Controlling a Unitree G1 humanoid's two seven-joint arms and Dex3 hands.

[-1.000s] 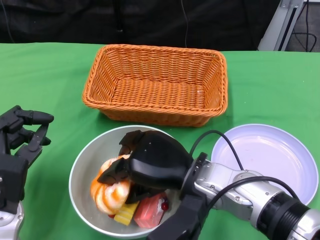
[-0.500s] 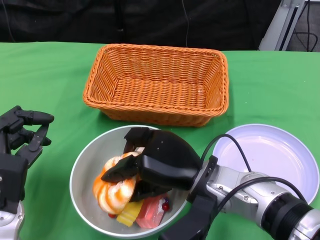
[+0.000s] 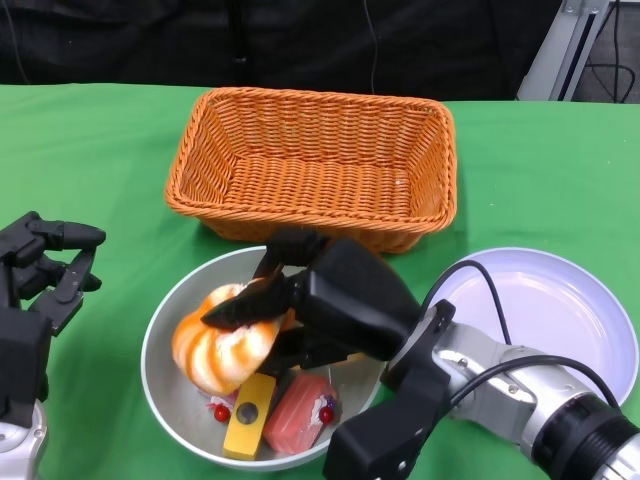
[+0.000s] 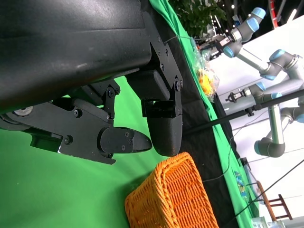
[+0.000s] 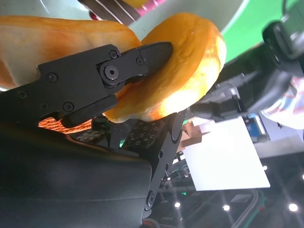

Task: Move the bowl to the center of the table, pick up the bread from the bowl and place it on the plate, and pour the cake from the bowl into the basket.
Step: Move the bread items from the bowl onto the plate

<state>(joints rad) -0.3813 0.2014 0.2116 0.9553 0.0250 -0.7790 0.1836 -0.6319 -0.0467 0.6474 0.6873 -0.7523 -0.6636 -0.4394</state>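
Observation:
A grey bowl [image 3: 165, 390] sits at the table's near middle. My right hand [image 3: 335, 310] reaches into it and grips the orange-and-white twisted bread [image 3: 218, 345], raised a little above the bowl's floor. The right wrist view shows black fingers [image 5: 102, 76] pressed against the bread [image 5: 185, 71]. A yellow cake piece [image 3: 244, 408] and a pink cake piece [image 3: 300, 414] lie in the bowl. The orange wicker basket [image 3: 315, 165] stands behind the bowl. A white plate [image 3: 560, 310] lies to the right. My left hand [image 3: 40, 275] hovers left of the bowl, fingers closed, holding nothing.
Green cloth covers the table [image 3: 90, 160]. A black cable [image 3: 470, 300] loops from my right wrist over the plate's left rim. The left wrist view shows the basket [image 4: 171, 199] and robot arms [image 4: 266, 85] beyond the table.
My right hand has lifted the bread up and slightly back, uncovering the yellow and pink cake pieces. The left hand has stayed put.

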